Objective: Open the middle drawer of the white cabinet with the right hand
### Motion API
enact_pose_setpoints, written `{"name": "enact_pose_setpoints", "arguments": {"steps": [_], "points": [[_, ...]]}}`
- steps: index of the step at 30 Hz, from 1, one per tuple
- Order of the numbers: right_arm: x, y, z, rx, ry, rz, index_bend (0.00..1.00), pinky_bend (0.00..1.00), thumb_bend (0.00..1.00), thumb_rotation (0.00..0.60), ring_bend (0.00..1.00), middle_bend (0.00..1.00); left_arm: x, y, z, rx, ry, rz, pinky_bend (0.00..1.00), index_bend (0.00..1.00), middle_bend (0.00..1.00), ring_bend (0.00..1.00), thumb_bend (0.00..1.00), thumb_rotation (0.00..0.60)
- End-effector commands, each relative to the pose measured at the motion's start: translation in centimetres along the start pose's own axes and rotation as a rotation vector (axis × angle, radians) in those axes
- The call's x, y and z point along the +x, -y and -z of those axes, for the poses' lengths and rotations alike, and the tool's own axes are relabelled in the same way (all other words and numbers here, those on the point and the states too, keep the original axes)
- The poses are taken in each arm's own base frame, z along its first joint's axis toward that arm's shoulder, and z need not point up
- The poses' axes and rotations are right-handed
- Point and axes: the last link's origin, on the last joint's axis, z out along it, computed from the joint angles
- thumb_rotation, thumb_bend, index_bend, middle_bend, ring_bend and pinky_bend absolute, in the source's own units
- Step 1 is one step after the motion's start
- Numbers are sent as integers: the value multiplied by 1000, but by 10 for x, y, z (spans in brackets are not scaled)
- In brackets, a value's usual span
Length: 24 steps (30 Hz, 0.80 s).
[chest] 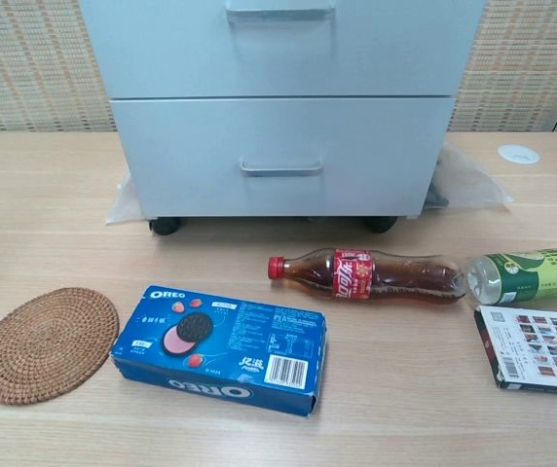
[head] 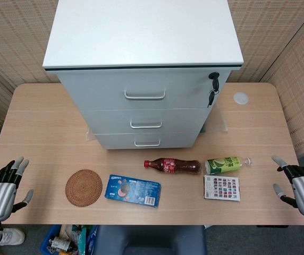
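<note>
A white cabinet with three drawers stands at the back middle of the table; all drawers are closed. Its middle drawer handle faces me, and in the chest view that handle sits at the top edge. My right hand hovers above the table's right front edge, fingers spread and holding nothing, far right of the cabinet. At the left front edge my left hand hovers with fingers apart, also holding nothing. Neither hand shows in the chest view.
In front of the cabinet lie a cola bottle, a green bottle, a printed card box, a blue Oreo box and a woven coaster. Keys hang from the cabinet's top right lock. A white disc lies behind right.
</note>
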Motion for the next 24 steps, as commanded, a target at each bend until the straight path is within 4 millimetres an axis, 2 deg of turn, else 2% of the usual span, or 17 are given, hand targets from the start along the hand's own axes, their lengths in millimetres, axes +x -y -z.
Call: {"name": "enact_pose_setpoints", "arguments": {"steps": [1,10,13,17,20,24], "points": [[0,0,0,-2,2,0,165,346,280,600,348,384,0,0,0,0,-2,-1,125,19,0,21,339,600],[2,4,-1,14,-6,-2,165,346,279,600,348,387,2,0,-2,-5,-3,0,125,19,0,21,339,600],[4,11,-7,44,-19,11,165,349,279,600,367,424,2,0,-3,-6,-3,2,125,19,0,20,339,600],[11,32,-24,128,-30,57,165,422,280,600,488,540,2,-1,-4,-15,-4,5,125,19,0,20,339,600],[22,58,-43,214,-43,72,165,487,279,600,590,629,2,-2,-4,-23,-8,7,125,19,0,20,339,600],[36,91,-67,316,-43,107,165,660,290,600,710,732,4,-1,-4,-23,-12,8,125,19,0,21,339,600]]}}
